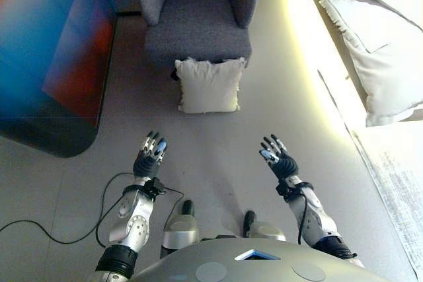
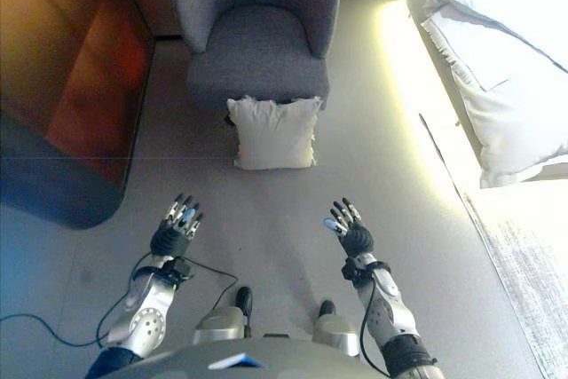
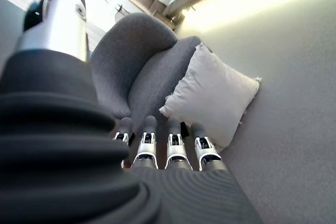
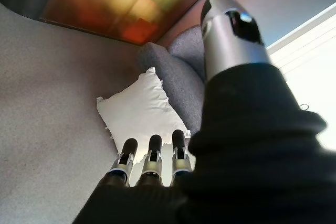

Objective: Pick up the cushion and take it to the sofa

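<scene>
A white square cushion (image 1: 209, 85) with frayed edges stands on the grey floor, leaning against the front of a grey armchair (image 1: 198, 18). It also shows in the left wrist view (image 3: 212, 95) and the right wrist view (image 4: 140, 110). My left hand (image 1: 149, 157) is open and empty, held above the floor short of the cushion and to its left. My right hand (image 1: 277, 157) is open and empty, short of the cushion and to its right. Both hands are well apart from the cushion.
A large dark glossy cabinet (image 1: 53, 51) stands at the left. A bed with white bedding (image 1: 377, 37) is at the right, with a bright strip of light (image 1: 314, 51) on the floor beside it. Open floor (image 1: 211, 143) lies between my hands and the cushion.
</scene>
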Robot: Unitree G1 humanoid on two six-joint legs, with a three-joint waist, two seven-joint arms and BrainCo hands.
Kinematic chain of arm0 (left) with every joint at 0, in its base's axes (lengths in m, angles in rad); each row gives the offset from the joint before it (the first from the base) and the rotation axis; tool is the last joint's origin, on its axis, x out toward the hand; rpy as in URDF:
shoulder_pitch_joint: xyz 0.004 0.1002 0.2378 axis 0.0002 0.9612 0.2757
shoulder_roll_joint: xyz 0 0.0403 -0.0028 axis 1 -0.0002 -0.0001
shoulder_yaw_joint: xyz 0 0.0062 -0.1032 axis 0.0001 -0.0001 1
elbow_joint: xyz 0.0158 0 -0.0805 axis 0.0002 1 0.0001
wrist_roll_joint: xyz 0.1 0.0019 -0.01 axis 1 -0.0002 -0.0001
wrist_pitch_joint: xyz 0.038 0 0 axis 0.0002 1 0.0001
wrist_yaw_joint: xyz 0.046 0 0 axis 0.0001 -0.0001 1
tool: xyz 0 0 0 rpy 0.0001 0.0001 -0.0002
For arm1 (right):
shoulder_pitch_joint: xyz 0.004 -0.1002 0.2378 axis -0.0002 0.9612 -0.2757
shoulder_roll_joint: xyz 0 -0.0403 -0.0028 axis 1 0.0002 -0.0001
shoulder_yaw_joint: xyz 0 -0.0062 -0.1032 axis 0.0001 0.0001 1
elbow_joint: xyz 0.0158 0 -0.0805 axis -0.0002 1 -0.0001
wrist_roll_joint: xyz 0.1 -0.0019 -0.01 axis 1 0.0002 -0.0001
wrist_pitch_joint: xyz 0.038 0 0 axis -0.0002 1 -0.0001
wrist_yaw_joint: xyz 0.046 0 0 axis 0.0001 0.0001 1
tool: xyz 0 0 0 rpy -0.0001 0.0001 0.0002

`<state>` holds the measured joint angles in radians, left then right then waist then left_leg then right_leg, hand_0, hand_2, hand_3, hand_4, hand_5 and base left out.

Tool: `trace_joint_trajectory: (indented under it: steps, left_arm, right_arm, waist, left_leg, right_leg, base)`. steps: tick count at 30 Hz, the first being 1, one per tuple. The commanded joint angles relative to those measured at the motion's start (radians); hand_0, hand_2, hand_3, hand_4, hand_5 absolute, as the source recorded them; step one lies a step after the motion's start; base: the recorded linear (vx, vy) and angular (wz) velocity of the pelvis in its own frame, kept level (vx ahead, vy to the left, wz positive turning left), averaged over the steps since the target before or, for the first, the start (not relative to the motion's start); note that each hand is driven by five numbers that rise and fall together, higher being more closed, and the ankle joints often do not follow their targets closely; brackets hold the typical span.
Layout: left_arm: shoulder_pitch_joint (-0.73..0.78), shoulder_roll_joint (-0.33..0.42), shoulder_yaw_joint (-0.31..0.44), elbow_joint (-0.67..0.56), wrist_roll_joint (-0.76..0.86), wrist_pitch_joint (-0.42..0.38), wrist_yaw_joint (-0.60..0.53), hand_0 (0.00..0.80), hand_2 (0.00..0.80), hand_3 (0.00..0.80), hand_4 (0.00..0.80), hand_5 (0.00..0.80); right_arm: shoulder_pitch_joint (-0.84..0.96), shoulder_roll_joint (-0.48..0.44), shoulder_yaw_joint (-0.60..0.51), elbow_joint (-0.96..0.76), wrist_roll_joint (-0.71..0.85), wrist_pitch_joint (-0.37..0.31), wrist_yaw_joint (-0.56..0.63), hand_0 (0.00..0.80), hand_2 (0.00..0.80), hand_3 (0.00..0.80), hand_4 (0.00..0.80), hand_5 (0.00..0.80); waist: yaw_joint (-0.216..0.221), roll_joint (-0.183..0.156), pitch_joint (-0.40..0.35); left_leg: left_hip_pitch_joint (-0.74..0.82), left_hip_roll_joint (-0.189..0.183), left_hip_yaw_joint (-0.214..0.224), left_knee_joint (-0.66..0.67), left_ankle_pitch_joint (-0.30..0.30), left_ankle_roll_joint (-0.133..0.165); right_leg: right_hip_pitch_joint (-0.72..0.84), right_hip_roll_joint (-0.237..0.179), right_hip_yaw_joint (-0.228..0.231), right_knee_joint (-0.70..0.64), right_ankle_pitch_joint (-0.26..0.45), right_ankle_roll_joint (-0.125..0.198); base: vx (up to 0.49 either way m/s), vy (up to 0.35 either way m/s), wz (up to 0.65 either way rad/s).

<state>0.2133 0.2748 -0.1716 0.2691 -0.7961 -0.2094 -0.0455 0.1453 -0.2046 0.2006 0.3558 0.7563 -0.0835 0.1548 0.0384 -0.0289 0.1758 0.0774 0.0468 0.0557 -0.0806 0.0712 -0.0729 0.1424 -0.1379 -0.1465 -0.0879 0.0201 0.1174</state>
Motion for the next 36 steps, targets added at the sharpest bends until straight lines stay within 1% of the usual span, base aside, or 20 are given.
trace_joint_trajectory:
  steps: [1, 4, 7, 13, 16, 21, 25, 28, 30, 31, 32, 33, 34, 35, 36]
  left_arm:
    - [-0.044, -0.010, -0.010, -0.015, 0.064, -0.051, -0.029, 0.000, 0.000, 0.000, 0.000, 0.000]
    - [-0.053, -0.012, -0.015, -0.021, 0.030, -0.079, -0.043, 0.000, 0.000, 0.000, 0.000, 0.000]
    - [-0.045, -0.009, -0.006, -0.029, 0.032, -0.080, -0.033, 0.000, 0.000, 0.000, 0.000, 0.000]
    - [-0.041, 0.005, 0.003, -0.024, 0.076, -0.083, -0.010, 0.000, 0.000, 0.000, 0.000, 0.000]
    - [-0.043, 0.013, -0.004, -0.016, 0.135, -0.087, 0.025, 0.000, 0.000, 0.000, 0.000, 0.000]
    - [-0.047, 0.022, -0.010, -0.026, 0.150, -0.080, 0.033, 0.000, 0.000, 0.000, 0.000, 0.000]
    - [-0.052, 0.021, -0.013, -0.022, 0.163, -0.076, 0.061, 0.000, 0.000, 0.000, 0.000, 0.000]
    - [-0.054, 0.039, -0.021, -0.016, 0.314, -0.064, 0.153, 0.000, 0.000, 0.000, 0.000, 0.000]
    - [-0.062, 0.050, -0.027, -0.002, 0.330, -0.056, 0.173, 0.000, 0.000, 0.000, 0.000, 0.000]
    - [-0.065, 0.051, -0.024, 0.000, 0.308, -0.054, 0.159, 0.000, 0.000, 0.000, 0.000, 0.000]
    - [-0.067, 0.049, -0.021, 0.002, 0.251, -0.049, 0.122, 0.000, 0.000, 0.000, 0.000, 0.000]
    - [-0.066, 0.042, -0.015, -0.003, 0.161, -0.033, 0.059, 0.000, 0.000, 0.000, 0.000, 0.000]
    - [-0.066, 0.026, -0.005, -0.017, 0.044, -0.002, -0.020, 0.000, 0.000, 0.000, 0.000, 0.000]
    - [-0.063, 0.014, -0.001, -0.025, -0.043, 0.019, -0.081, 0.000, 0.000, 0.000, 0.000, 0.000]
    - [-0.059, -0.013, 0.000, -0.038, -0.168, 0.058, -0.176, 0.000, 0.000, 0.000, 0.000, 0.000]
  right_arm:
    - [-0.037, 0.011, 0.009, -0.071, -0.014, -0.050, 0.011, 0.000, 0.000, 0.000, 0.000, 0.000]
    - [-0.042, 0.008, 0.015, -0.072, -0.005, -0.052, -0.003, 0.000, 0.000, 0.000, 0.000, 0.000]
    - [-0.033, 0.007, 0.002, -0.070, 0.003, -0.057, 0.002, 0.000, 0.000, 0.000, 0.000, 0.000]
    - [-0.028, 0.006, -0.003, -0.068, 0.006, -0.065, 0.012, 0.000, 0.000, 0.000, 0.000, 0.000]
    - [-0.031, 0.006, 0.002, -0.073, -0.001, -0.062, 0.010, 0.000, 0.000, 0.000, 0.000, 0.000]
    - [-0.030, 0.004, 0.005, -0.074, 0.000, -0.062, 0.005, 0.000, 0.000, 0.000, 0.000, 0.000]
    - [-0.034, 0.004, 0.006, -0.068, -0.010, -0.068, -0.005, 0.000, 0.000, 0.000, 0.000, 0.000]
    - [-0.038, -0.007, 0.011, -0.072, -0.090, -0.082, -0.063, 0.000, 0.000, 0.000, 0.000, 0.000]
    - [-0.046, -0.026, 0.020, -0.077, -0.184, -0.084, -0.116, 0.000, 0.000, 0.000, 0.000, 0.000]
    - [-0.049, -0.035, 0.022, -0.080, -0.208, -0.080, -0.125, 0.000, 0.000, 0.000, 0.000, 0.000]
    - [-0.052, -0.042, 0.022, -0.085, -0.188, -0.072, -0.108, 0.000, 0.000, 0.000, 0.000, 0.000]
    - [-0.055, -0.047, 0.023, -0.097, -0.079, -0.052, -0.056, 0.000, 0.000, 0.000, 0.000, 0.000]
    - [-0.059, -0.031, 0.016, -0.110, 0.056, -0.020, 0.023, 0.000, 0.000, 0.000, 0.000, 0.000]
    - [-0.060, -0.019, 0.011, -0.117, 0.151, 0.003, 0.075, 0.000, 0.000, 0.000, 0.000, 0.000]
    - [-0.059, 0.007, 0.007, -0.122, 0.240, 0.031, 0.149, 0.000, 0.000, 0.000, 0.000, 0.000]
  waist:
    - [-0.019, 0.009, -0.007]
    - [-0.020, 0.009, -0.006]
    - [-0.020, 0.008, -0.007]
    - [-0.019, 0.010, -0.004]
    - [-0.020, 0.012, -0.002]
    - [-0.020, 0.014, -0.004]
    - [-0.020, 0.015, -0.002]
    - [-0.020, 0.015, -0.002]
    - [-0.021, 0.015, -0.002]
    - [-0.022, 0.015, -0.002]
    - [-0.022, 0.015, -0.001]
    - [-0.022, 0.016, 0.001]
    - [-0.021, 0.015, 0.004]
    - [-0.020, 0.015, 0.006]
    - [-0.020, 0.017, 0.006]
  left_leg:
    - [-0.022, -0.058, 0.015, 0.072, -0.072, 0.069]
    - [-0.019, -0.058, 0.015, 0.069, -0.072, 0.069]
    - [-0.020, -0.058, 0.014, 0.070, -0.073, 0.070]
    - [-0.026, -0.058, 0.013, 0.078, -0.073, 0.070]
    - [-0.025, -0.059, 0.012, 0.076, -0.071, 0.069]
    - [-0.024, -0.058, 0.012, 0.076, -0.071, 0.068]
    - [-0.025, -0.058, 0.011, 0.077, -0.070, 0.067]
    - [-0.027, -0.058, 0.011, 0.080, -0.069, 0.065]
    - [-0.029, -0.058, 0.010, 0.082, -0.068, 0.065]
    - [-0.029, -0.058, 0.010, 0.081, -0.067, 0.065]
    - [-0.028, -0.058, 0.010, 0.080, -0.067, 0.065]
    - [-0.027, -0.059, 0.011, 0.081, -0.066, 0.064]
    - [-0.024, -0.059, 0.011, 0.082, -0.067, 0.065]
    - [-0.021, -0.059, 0.012, 0.081, -0.068, 0.066]
    - [-0.017, -0.058, 0.013, 0.078, -0.070, 0.068]
  right_leg:
    - [-0.071, 0.079, 0.012, 0.083, -0.005, -0.053]
    - [-0.069, 0.080, 0.012, 0.081, -0.005, -0.053]
    - [-0.070, 0.080, 0.010, 0.082, -0.005, -0.052]
    - [-0.075, 0.078, 0.005, 0.086, -0.005, -0.054]
    - [-0.074, 0.079, 0.007, 0.086, -0.005, -0.054]
    - [-0.070, 0.078, 0.005, 0.083, -0.005, -0.054]
    - [-0.071, 0.077, 0.003, 0.084, -0.006, -0.054]
    - [-0.071, 0.077, 0.004, 0.085, -0.006, -0.054]
    - [-0.073, 0.078, 0.006, 0.086, -0.006, -0.054]
    - [-0.073, 0.079, 0.006, 0.085, -0.006, -0.054]
    - [-0.072, 0.079, 0.006, 0.084, -0.005, -0.054]
    - [-0.071, 0.078, 0.005, 0.084, -0.005, -0.053]
    - [-0.068, 0.079, 0.003, 0.085, -0.004, -0.054]
    - [-0.066, 0.079, 0.003, 0.085, -0.005, -0.055]
    - [-0.062, 0.080, 0.003, 0.083, -0.006, -0.056]
  base:
    - [0.000, 0.000, 0.00]
    - [0.000, 0.000, 0.00]
    - [0.000, 0.000, 0.00]
    - [0.000, 0.000, 0.00]
    - [0.000, 0.000, 0.00]
    - [0.000, 0.000, 0.00]
    - [0.000, 0.000, 0.00]
    - [0.000, 0.000, 0.00]
    - [0.000, 0.000, 0.00]
    - [0.000, 0.000, 0.00]
    - [0.000, 0.000, 0.00]
    - [0.000, 0.000, 0.00]
    - [0.000, 0.000, 0.00]
    - [0.000, 0.000, 0.00]
    - [0.000, 0.000, 0.00]
